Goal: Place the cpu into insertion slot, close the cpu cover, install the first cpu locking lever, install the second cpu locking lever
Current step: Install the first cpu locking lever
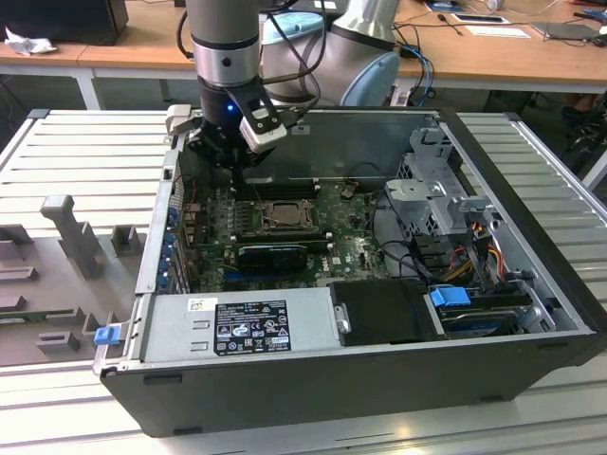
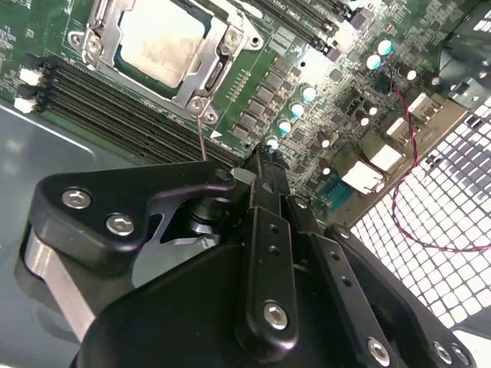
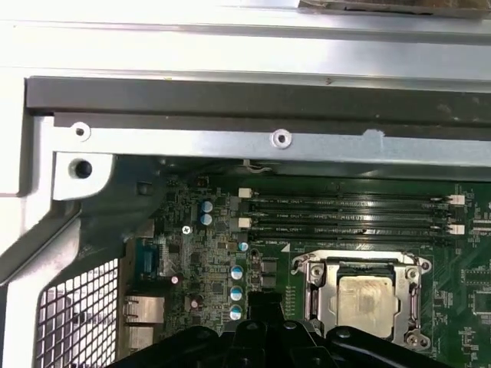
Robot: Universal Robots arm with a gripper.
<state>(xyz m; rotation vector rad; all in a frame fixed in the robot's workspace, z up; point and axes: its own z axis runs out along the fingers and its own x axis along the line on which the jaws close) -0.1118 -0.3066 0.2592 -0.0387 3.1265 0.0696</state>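
Observation:
The cpu (image 2: 163, 42) lies flat in the insertion slot (image 1: 254, 218) on the green motherboard, its pale metal top (image 3: 367, 296) showing through the window of the cpu cover (image 2: 220, 63). The cover (image 3: 316, 290) lies down over the chip. A thin wire locking lever (image 2: 201, 138) runs from the socket corner towards my gripper (image 2: 259, 165). The black fingers are shut together just beside the socket; I cannot tell whether they pinch the lever's end. In the exterior view the gripper (image 1: 230, 163) hangs over the board's back corner, on the view's left.
Long black memory slots (image 3: 349, 215) lie between socket and case wall (image 3: 230, 138). Capacitors (image 3: 237, 291) and rear ports (image 2: 367, 172) stand close to the fingers. A power supply (image 1: 242, 327), drive cage (image 1: 436, 190) and cables (image 1: 474, 251) crowd the case elsewhere.

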